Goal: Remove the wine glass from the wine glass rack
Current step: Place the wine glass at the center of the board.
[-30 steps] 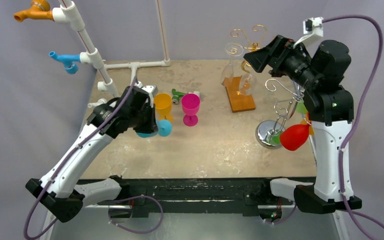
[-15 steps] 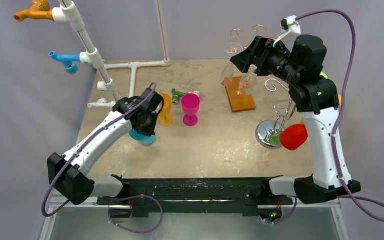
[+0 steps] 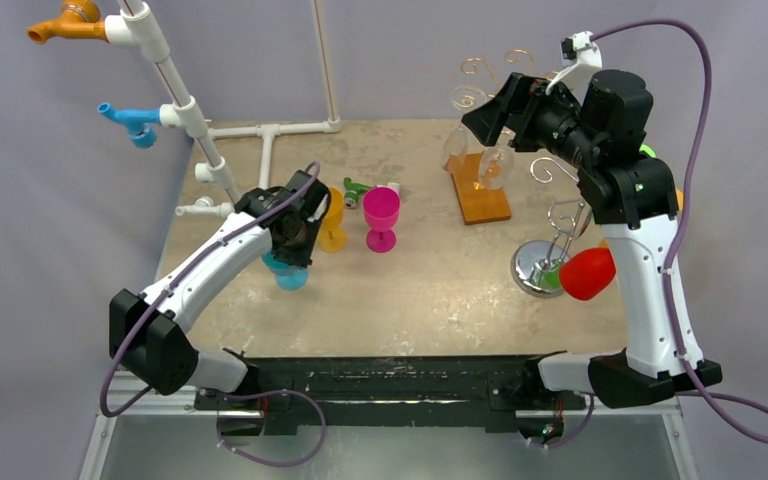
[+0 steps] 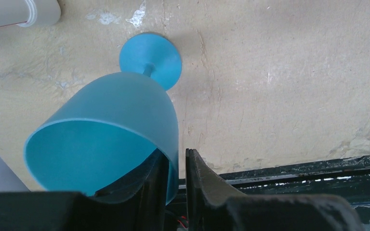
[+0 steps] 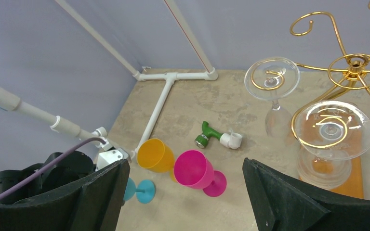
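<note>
The left arm [image 3: 210, 265] reaches from its base at the table's near edge toward 1 o'clock, elbow low and wrist bent steeply down over the blue wine glass [image 4: 120, 125]. The left gripper [image 4: 175, 153] straddles the glass rim. The inner finger [image 4: 149, 187] is inside the bowl and the outer finger [image 4: 200, 183] outside it, with the thin wall between them. The jaws are parted only a little, and a dark sliver shows between the outer finger and the wall, so the hold looks slack rather than clamped. The glass's foot rests on the table [image 3: 430, 290]. In the top view the glass sits at about 7 o'clock from the orange glass [image 3: 335, 228] and 8 o'clock from the pink glass [image 3: 381, 208].

The right arm [image 3: 640, 200] stands tall from its base, its forearm turned toward 10 o'clock. The right gripper [image 5: 185, 163] is raised well above the table, at about 12 o'clock from the wooden base [image 3: 480, 195]. Its jaws are spread wide and hold nothing. Its wrist view shows the gold rack [image 5: 356, 62] at 2 o'clock, where two clear glasses [image 5: 272, 79] hang upside down.
</note>
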